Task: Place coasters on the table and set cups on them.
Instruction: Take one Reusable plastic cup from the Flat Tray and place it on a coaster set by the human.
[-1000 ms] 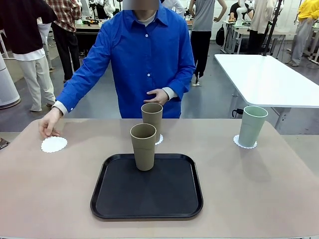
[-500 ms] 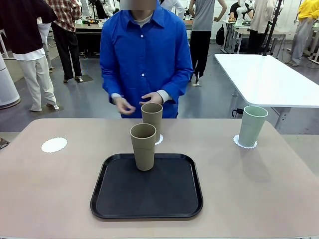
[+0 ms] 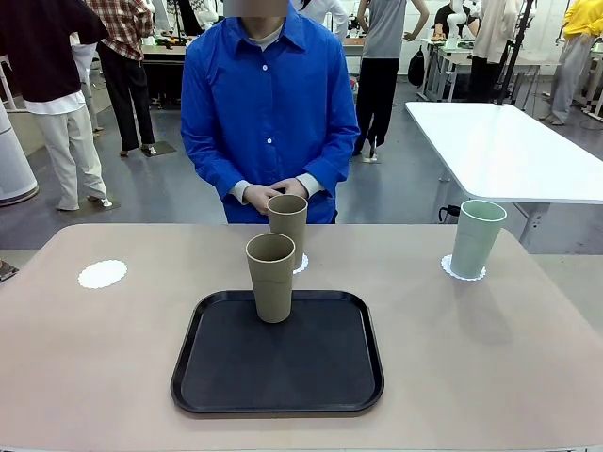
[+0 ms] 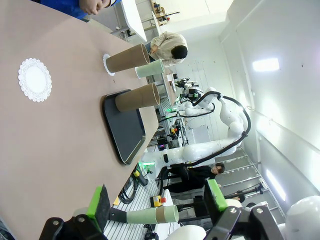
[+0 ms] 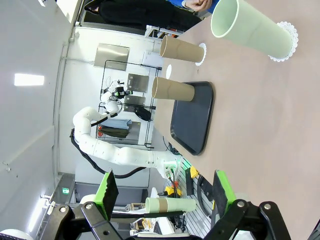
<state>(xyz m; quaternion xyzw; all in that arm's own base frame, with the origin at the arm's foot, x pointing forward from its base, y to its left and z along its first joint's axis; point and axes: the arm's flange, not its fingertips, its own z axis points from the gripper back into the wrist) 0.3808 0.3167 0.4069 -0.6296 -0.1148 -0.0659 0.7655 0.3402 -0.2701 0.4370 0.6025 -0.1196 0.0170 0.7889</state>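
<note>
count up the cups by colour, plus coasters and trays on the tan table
tan cups: 2
mint cup: 1
coasters: 3
tray: 1
total: 7

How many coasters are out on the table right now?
3: a bare coaster at the table's left, a second coaster under the far tan cup, a third coaster under the mint cup at right. None looks hidden.
</note>
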